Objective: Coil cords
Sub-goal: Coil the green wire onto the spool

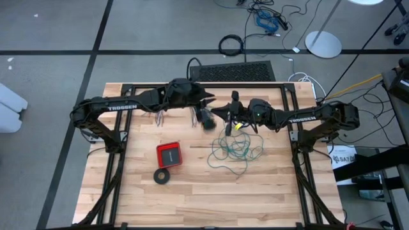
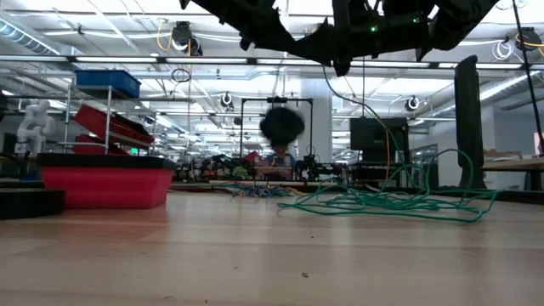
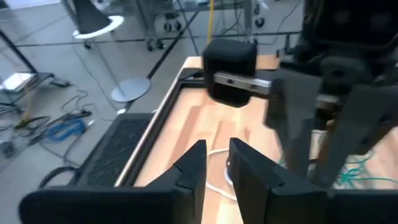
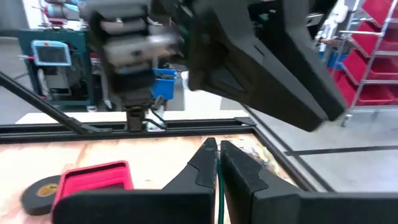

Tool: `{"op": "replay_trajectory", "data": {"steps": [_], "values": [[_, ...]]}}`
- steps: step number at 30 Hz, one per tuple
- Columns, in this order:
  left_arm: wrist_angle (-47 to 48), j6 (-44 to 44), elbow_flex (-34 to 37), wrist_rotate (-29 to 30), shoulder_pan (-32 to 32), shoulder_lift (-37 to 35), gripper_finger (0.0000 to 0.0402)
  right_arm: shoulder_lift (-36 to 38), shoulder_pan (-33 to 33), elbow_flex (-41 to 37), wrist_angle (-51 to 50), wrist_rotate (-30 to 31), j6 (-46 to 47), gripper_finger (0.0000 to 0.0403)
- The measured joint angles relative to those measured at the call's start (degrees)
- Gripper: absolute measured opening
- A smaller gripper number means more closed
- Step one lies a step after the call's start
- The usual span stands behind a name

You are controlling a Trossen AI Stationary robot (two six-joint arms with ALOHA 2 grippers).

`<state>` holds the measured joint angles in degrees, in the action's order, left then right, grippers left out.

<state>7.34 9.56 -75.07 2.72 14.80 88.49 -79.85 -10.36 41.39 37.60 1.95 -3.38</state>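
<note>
Judging by how things lie, the coiling has barely started. The long thin teal-green wire (image 1: 235,151) sprawls in a loose, irregular tangle on the pale wooden counter (image 1: 192,198), right of centre, with loops running out toward the near edge and nothing yet wound into a neat ring. In the low view it lies mostly flat, with one or two arcs standing up off the wood.

The right gripper (image 4: 217,163) hangs above the far side of the tangle, its jaws pinched shut on a strand of the green wire that rises between them — so one end or loop is lifted while the rest stays on the counter. The left gripper (image 3: 216,163) hovers close beside it, near the middle of the far edge; its jaws stand narrowly apart and I see nothing held between them. A thin white cord (image 3: 214,180) curves on the wood below them, uncoiled as far as I can see.

Off to the left sit a shallow red square tray (image 1: 169,154) and a black tape-like ring (image 1: 162,176), well apart from the wire. Both cords remain to be gathered.
</note>
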Motion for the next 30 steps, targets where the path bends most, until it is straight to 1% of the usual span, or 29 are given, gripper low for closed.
{"op": "replay_trajectory", "data": {"steps": [3,6,8,11,14,18,21,25,28,30], "values": [[1.18,-0.17,0.0,-0.73,0.43,0.0,0.0056,0.0,0.3,0.0,-0.53,0.97,-0.44,0.0009],[5.72,0.05,0.0,-1.28,1.04,0.0,0.0039,0.0,0.32,0.0,-2.76,1.04,0.32,0.0009],[10.41,0.41,0.0,-1.57,1.48,0.0,0.0034,0.02,0.3,0.0,-7.25,1.1,3.1,0.0009],[16.82,1.37,0.0,-1.59,2.25,0.02,0.0036,-0.01,0.1,-0.01,-17.08,1.17,5.74,0.0017],[19.68,1.77,0.0,-1.55,2.96,0.02,0.0058,-0.02,0.1,-0.02,-22.81,1.17,7.27,0.0041],[21.12,1.8,0.01,-1.17,4.15,0.02,0.0104,-0.02,0.66,-0.02,-27.25,1.21,8.56,0.0078],[22.49,1.78,0.11,-2.09,4.68,0.02,0.0136,-0.02,0.75,-0.02,-30.19,1.33,9.79,0.0095],[22.48,1.73,2.17,-5.84,4.25,0.02,0.016,0.0,0.92,-0.02,-35.53,5.64,11.95,0.0095],[20.07,1.71,6.4,-6.08,3.28,0.0,0.0164,-0.02,2.2,-0.02,-38.2,8.25,12.19,0.0088],[16.55,1.5,10.54,-6.08,2.6,0.0,0.0164,0.0,3.74,-0.02,-38.41,9.52,12.19,0.0084]]}}
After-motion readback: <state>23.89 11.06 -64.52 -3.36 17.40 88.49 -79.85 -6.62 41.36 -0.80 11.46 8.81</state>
